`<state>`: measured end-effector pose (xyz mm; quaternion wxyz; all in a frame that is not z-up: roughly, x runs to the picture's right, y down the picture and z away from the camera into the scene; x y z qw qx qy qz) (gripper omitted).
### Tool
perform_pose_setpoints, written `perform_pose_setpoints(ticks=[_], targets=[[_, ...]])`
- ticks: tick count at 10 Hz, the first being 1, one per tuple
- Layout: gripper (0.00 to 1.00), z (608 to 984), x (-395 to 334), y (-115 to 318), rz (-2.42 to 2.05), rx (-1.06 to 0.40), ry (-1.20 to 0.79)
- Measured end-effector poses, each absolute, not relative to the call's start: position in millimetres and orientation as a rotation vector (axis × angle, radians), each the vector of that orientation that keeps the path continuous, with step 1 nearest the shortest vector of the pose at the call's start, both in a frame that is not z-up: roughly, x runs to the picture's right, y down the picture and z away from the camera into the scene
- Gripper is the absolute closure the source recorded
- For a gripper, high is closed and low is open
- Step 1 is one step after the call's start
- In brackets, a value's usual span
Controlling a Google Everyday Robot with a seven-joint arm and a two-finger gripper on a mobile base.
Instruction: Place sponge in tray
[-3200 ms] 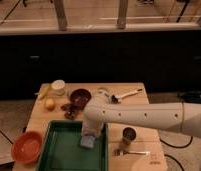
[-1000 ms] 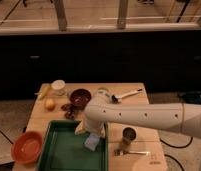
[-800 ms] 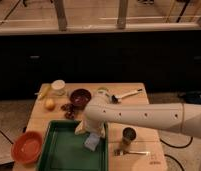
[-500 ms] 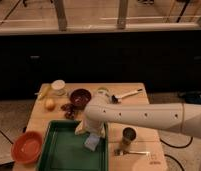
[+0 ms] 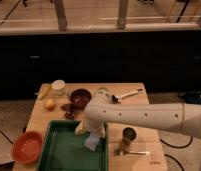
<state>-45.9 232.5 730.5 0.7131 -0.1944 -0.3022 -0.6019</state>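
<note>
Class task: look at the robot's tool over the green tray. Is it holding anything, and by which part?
It cannot be told: the tool is over the tray, just above the sponge.

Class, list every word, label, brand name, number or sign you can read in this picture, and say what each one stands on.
No text reads clearly enough to quote.
Table: a faint dark mark near its front right corner, too blurred to read.
Sponge, green tray, metal cup, orange bowl: no lettering shows.
Gripper, low over the tray's right side by the sponge: no marking shows.
</note>
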Motion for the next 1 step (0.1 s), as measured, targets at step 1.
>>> perform_pose_setpoints(ticks=[1], targets=[[0.2, 730.5, -45.9, 232.6, -1.334, -0.431, -0.67]])
